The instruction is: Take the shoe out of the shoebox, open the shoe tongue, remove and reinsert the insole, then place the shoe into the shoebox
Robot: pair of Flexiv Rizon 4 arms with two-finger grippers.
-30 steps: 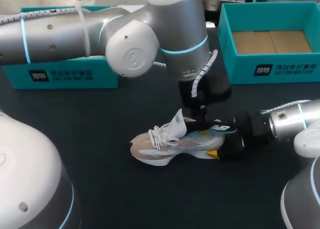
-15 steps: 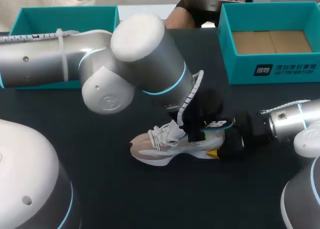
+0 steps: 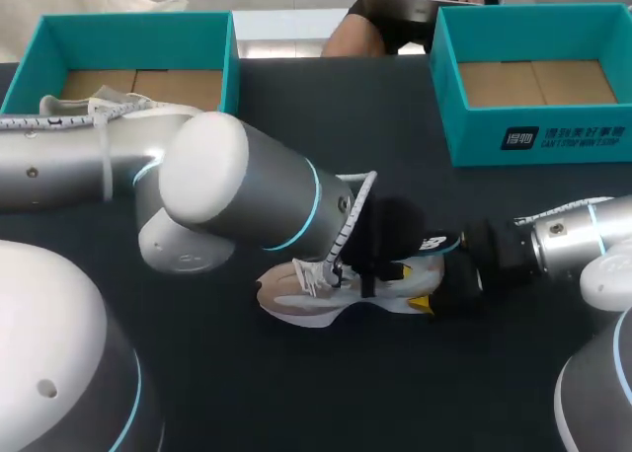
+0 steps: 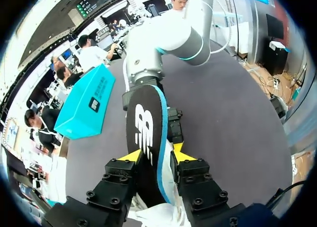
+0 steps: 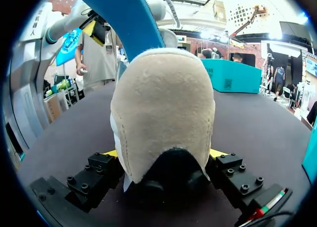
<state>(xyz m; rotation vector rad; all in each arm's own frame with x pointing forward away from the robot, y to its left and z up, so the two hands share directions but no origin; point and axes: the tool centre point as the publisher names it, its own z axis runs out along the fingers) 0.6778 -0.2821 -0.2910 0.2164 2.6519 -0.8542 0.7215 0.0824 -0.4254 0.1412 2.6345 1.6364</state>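
I'm looking down on the dark table [image 3: 326, 403], with the left shoebox [image 3: 229, 52] and the right shoebox [image 3: 573, 136] open at its far side. My left arm [image 3: 237, 190] reaches over the middle, and my right arm [image 3: 578, 240] comes in low. The beige sneaker [image 3: 296, 299] sits on the table outside both boxes, heel toward the right arm. My right gripper [image 5: 163, 155] is clamped on the heel, one finger on each side. My left gripper [image 4: 154, 158] pinches the black, blue-edged insole [image 4: 146, 133] between both tips.
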